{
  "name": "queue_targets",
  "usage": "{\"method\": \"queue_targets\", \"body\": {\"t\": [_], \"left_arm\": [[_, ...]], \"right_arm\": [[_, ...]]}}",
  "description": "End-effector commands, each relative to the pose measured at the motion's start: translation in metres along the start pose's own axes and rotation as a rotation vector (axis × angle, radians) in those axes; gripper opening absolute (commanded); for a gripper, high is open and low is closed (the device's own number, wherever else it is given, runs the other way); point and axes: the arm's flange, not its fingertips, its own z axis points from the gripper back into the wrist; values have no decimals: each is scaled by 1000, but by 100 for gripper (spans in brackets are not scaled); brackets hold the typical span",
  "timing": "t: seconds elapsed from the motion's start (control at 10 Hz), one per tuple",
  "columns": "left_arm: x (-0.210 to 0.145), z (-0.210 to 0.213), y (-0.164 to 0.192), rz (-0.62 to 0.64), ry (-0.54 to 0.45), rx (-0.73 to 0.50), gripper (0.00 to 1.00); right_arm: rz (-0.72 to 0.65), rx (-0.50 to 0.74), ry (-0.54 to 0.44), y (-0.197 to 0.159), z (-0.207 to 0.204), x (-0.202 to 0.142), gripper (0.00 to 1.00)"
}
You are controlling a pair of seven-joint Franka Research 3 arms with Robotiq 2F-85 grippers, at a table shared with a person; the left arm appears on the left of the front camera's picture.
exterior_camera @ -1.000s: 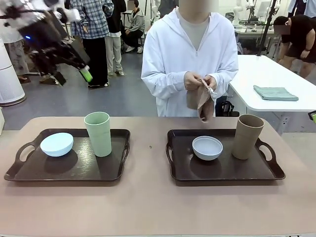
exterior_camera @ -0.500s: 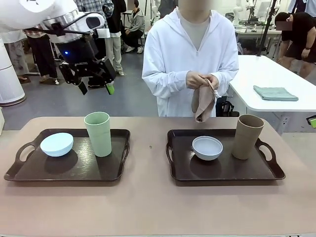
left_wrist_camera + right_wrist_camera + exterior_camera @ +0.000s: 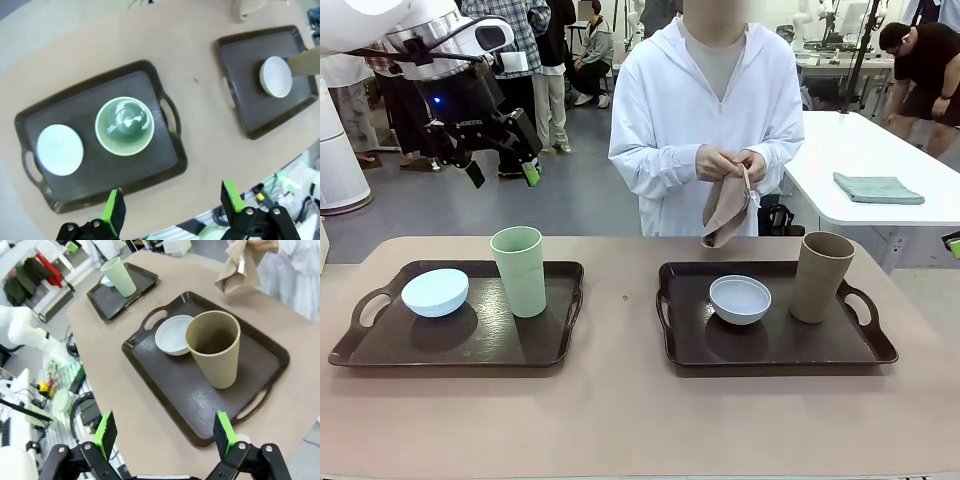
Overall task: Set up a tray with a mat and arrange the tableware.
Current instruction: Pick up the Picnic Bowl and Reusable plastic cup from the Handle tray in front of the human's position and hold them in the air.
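Observation:
Two dark brown trays lie side by side on the table. The left tray holds a light blue bowl and a pale green tumbler. On the right tray stand a white bowl and a tan tumbler. The person at the far side holds a folded tan mat in both hands. My left gripper hangs open high above the left tray, looking down on the green tumbler. My right gripper is open too, off to the right of the right tray, facing the tan tumbler.
A strip of bare tabletop separates the trays. A white side table with a folded teal cloth stands at the back right. Other people stand behind the left arm.
My left arm has swung in from the far left towards the left tray, its wrist turning downward. The person's hands have shifted the mat slightly.

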Motion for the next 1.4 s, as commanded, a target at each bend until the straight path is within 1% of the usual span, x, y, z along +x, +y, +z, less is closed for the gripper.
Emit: {"method": "queue_targets", "body": {"t": [0.0, 0.1, 0.3, 0.6, 0.7, 0.8, 0.9, 1.1, 1.2, 1.3], "left_arm": [[26, -9, -36, -5, -16, 38, 100], [38, -10, -62, -36, -26, 61, 100], [64, -20, -108, -92, -42, 110, 100], [93, -51, -149, -129, -7, 133, 100], [100, -66, -164, -142, 10, 166, 100], [103, -78, -177, -157, 11, 196, 100], [104, -88, -189, -188, 4, 222, 100], [100, -110, -208, -235, 2, 256, 100], [92, -110, -208, -262, 32, 239, 100], [92, -112, -200, -246, 12, 210, 100]], "right_arm": [[203, -23, -4, -31, -10, 7, 100], [309, -41, 22, -43, -13, 8, 100], [442, -34, 62, -59, -30, 19, 100], [547, 32, 96, -64, -72, 32, 100], [572, 46, 87, -64, -90, 33, 100], [566, 29, 101, -65, -101, 34, 100], [563, 27, 130, -69, -106, 33, 100], [530, 27, 128, -78, -105, 26, 100], [479, 18, 101, -78, -102, 25, 100], [536, 47, 145, -70, -106, 31, 100]]}}
